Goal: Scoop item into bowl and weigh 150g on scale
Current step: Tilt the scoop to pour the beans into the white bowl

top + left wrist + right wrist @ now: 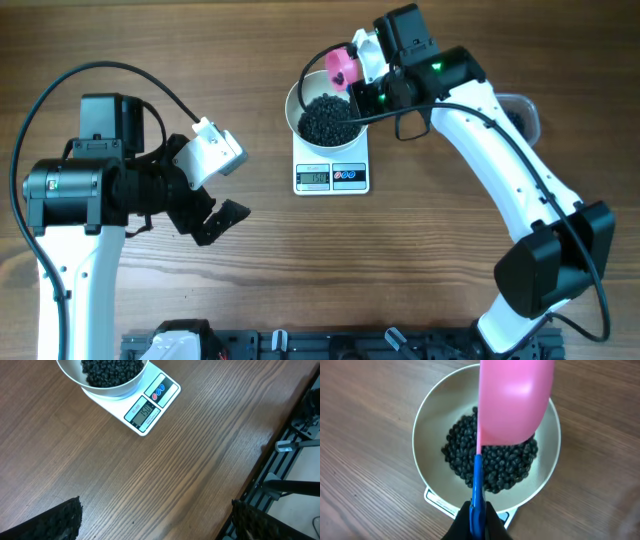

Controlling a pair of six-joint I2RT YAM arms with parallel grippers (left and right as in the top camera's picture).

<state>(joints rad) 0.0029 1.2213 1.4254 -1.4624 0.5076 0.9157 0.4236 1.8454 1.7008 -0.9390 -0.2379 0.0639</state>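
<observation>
Seen from above, the round plain white bowl (297,100) sits on the small white rectangular digital scale (332,160), toward the far side of the brown wooden table (330,270). A loose dark heap of small round black beans (325,120) lies in the bowl's bottom. The scale lies square to the table, with its grey display (313,178) and three buttons on the edge facing the robot. The bowl covers its far half.

The right claw (360,85) is pinched shut on a small pink scoop (342,68). The scoop hangs over the bowl's far right rim, cup pointing away from the claw. A clear rounded plastic tub (522,110) shows only an edge behind the right arm. The left claw (215,218) hangs well left of the scale, jaws wide apart and empty.

In the left wrist view the bowl is cut off by the top edge, so only its near rim and some black beans show. The scale runs slantwise, and the small digits on its display look like 150. Two dark fingertips (55,522) sit in the bottom corners with bare wood between them.

In the right wrist view the pink scoop's long axis runs straight up from the claw. Its blue handle (477,485) is clamped at the bottom edge, and its cup hangs above the bowl's far side. The cup hides part of the heap and rim. I cannot tell whether its smooth face is the inside or the back. Only a corner of the scale shows under the bowl's near rim.
</observation>
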